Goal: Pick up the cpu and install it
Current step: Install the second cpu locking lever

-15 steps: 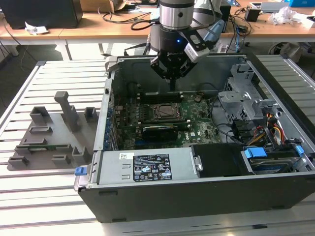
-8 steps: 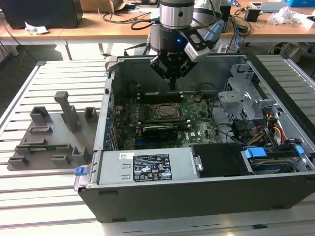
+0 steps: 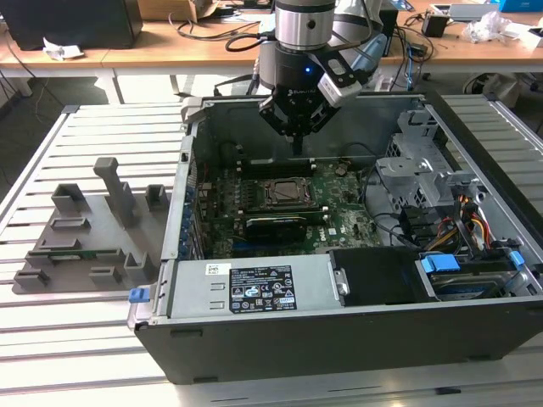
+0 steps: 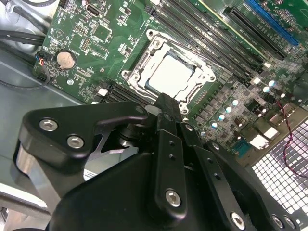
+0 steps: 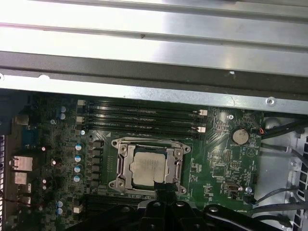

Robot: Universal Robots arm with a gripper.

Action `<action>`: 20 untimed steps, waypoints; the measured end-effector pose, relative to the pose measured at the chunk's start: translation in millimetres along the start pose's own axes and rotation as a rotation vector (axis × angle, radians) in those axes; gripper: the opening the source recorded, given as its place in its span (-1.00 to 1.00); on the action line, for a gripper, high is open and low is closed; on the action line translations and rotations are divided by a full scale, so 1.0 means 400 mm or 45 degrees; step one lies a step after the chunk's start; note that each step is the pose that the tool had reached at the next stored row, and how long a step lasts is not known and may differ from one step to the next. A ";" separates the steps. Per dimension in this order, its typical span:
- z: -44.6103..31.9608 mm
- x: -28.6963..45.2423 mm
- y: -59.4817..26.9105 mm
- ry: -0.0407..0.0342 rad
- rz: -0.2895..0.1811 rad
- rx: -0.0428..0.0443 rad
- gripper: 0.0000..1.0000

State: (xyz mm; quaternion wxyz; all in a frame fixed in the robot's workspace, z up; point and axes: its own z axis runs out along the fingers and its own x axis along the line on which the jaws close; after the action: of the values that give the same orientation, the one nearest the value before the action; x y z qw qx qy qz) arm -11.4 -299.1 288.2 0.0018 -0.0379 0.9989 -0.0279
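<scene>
Fingers (image 4: 166,103) closed together, holding nothing, gripper (image 3: 297,144) above cpu (image 5: 149,166) seated in socket (image 5: 120,166). Cpu prob. light, stiff, fragile underneath; grip by opposite edges.

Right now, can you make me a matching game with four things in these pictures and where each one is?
Things:
1. silvery square cpu
2. grey plastic holder tray
3. round silver coin battery
4. black robot gripper

Places:
A. on the slatted table, outside the black computer case, toward the exterior view's left
B. in the metal socket frame on the green motherboard
C. above the open case
D. on the green motherboard, apart from the socket

Pairs: 1-B, 2-A, 3-D, 4-C
</scene>
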 end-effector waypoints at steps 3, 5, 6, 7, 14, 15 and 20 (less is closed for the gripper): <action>0.000 0.000 -0.001 0.0000 0.000 0.000 -0.79; 0.001 0.001 -0.011 0.0001 0.000 0.000 -0.79; 0.001 0.001 -0.016 0.0000 0.000 0.000 -0.79; 0.001 0.002 -0.020 -0.0001 0.000 0.000 -0.79; 0.002 0.003 -0.039 0.0000 0.000 0.000 -0.79; 0.002 0.003 -0.040 -0.0001 0.000 0.000 -0.79; 0.003 0.004 -0.055 0.0001 0.000 0.000 -0.79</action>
State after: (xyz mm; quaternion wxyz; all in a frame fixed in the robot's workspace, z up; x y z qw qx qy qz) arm -11.4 -321.4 288.2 0.0018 -0.0378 0.9989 -0.0279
